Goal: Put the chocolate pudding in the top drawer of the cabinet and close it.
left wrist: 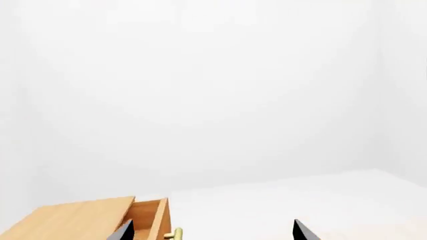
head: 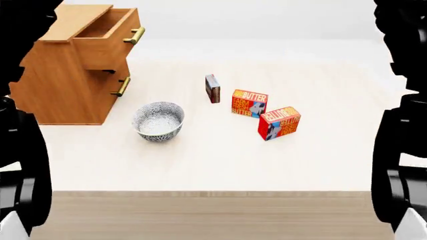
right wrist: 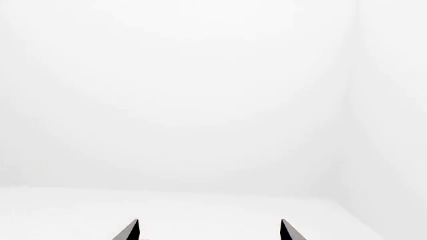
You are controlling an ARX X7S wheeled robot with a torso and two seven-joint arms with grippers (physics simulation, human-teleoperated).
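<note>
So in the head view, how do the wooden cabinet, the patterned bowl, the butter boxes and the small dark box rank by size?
1. Light-brown wooden cabinet
2. Patterned bowl
3. Two orange-red butter boxes, looking alike
4. Small dark-brown chocolate pudding box

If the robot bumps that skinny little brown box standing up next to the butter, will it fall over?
Probably, yes. The small thin dark-brown pudding box stands upright on a narrow edge, so a sideways nudge would likely tip it flat. It looks stiff, like cardboard, and probably light, so it should keep its shape when squeezed gently.
</note>
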